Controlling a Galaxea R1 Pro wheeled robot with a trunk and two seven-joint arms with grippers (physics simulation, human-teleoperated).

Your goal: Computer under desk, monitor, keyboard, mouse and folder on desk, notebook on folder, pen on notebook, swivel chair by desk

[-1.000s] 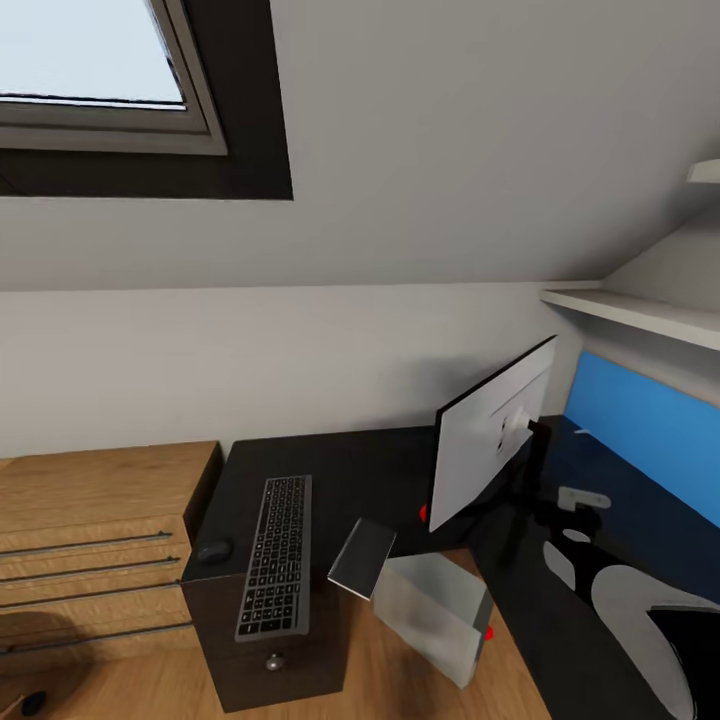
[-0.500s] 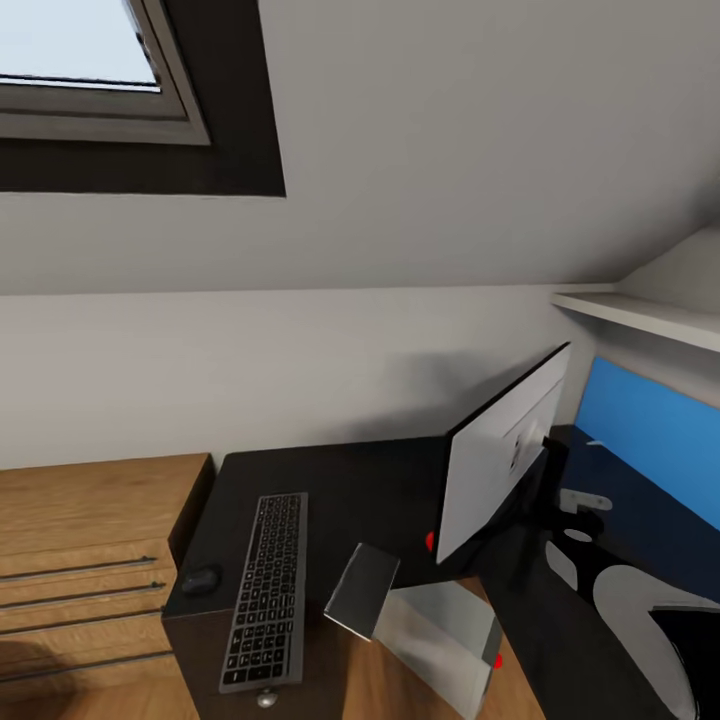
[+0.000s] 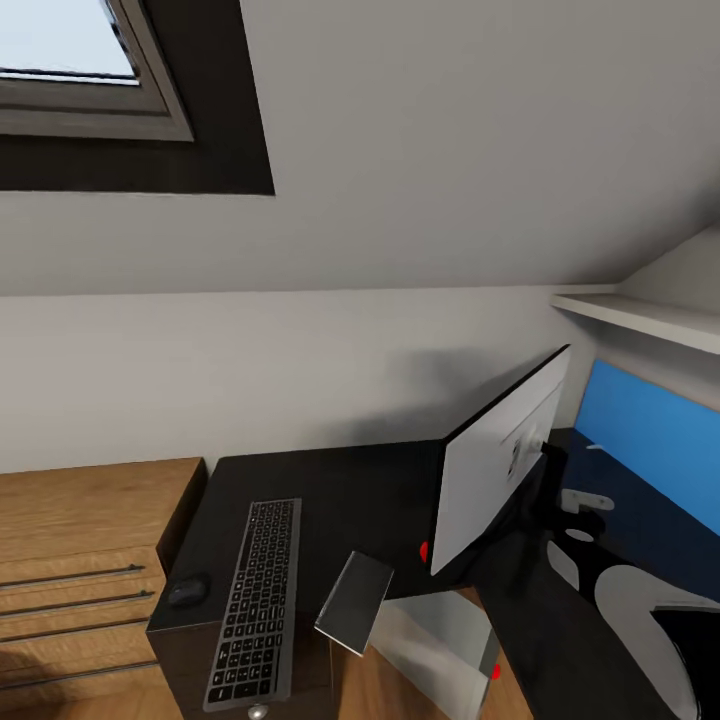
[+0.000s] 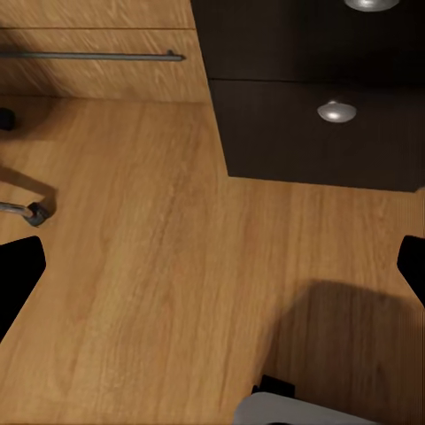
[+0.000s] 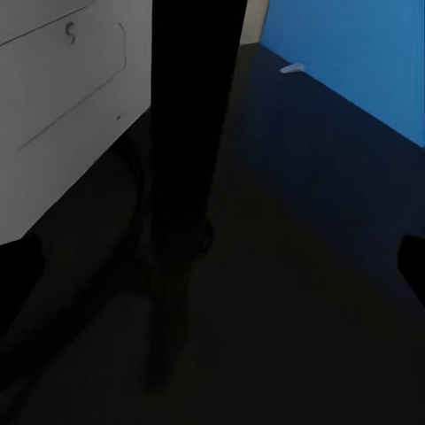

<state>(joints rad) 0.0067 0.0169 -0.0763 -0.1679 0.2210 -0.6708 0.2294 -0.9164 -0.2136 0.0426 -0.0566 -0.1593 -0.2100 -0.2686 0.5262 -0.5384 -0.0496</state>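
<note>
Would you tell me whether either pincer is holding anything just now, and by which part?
Nothing is held. The left pincer is open above the floor. The right pincer is open, with the monitor and its stand ahead, ungripped.

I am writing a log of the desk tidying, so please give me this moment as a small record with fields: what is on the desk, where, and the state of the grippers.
surface: dark desk against the white wall
keyboard: keyboard lies on the desk, near its front edge
mouse: mouse on the desk, beside the keyboard, on the side away from the monitor
monitor: monitor stands on the desk, its back toward the camera
neighbour furniture: wooden drawer unit beside the desk
left gripper: fingertips at the edges of its wrist view, spread apart, over wooden floor
right gripper: spread apart, holds nothing
</note>
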